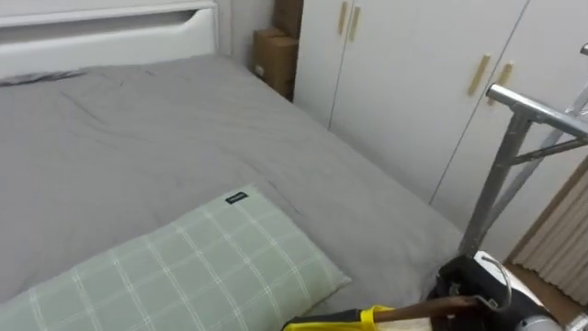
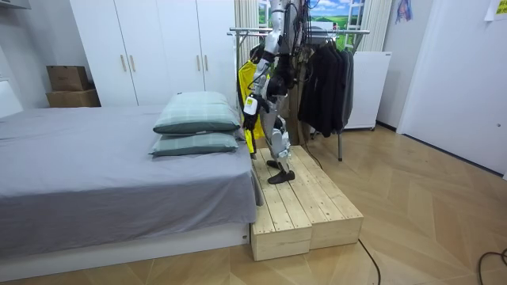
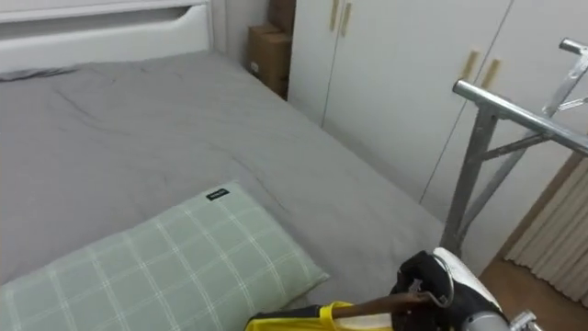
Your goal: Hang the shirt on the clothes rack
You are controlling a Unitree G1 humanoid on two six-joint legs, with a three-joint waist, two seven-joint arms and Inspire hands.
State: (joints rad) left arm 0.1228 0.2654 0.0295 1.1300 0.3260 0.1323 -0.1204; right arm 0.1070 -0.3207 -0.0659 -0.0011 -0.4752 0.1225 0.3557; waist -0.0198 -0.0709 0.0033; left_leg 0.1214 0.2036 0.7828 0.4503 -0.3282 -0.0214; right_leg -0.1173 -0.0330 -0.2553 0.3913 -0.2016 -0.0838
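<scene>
Grey bed (image 1: 184, 138) spans the left eye view. A green checked pillow (image 1: 184, 267) lies at its near edge, and a white wardrobe (image 1: 413, 74) and cardboard boxes (image 1: 274, 55) stand beyond its far edge. At lower right my right hand (image 1: 473, 285) grasps a wooden hanger (image 1: 423, 310) carrying the yellow garment (image 1: 354, 319), with a metal rack (image 1: 501, 165) just beside it. In the room view I stand on a wooden platform (image 2: 305, 210) between the bed's edge and the rack, which is hung with dark clothes (image 2: 325, 87). Open floor (image 2: 428, 198) lies to the room view's right.

The bed (image 1: 138, 138) is plain grey, the pillow (image 1: 184, 267) at lower left pale green with white checks, the garment (image 1: 335, 321) at bottom yellow, its hanger (image 1: 423, 310) brown.
</scene>
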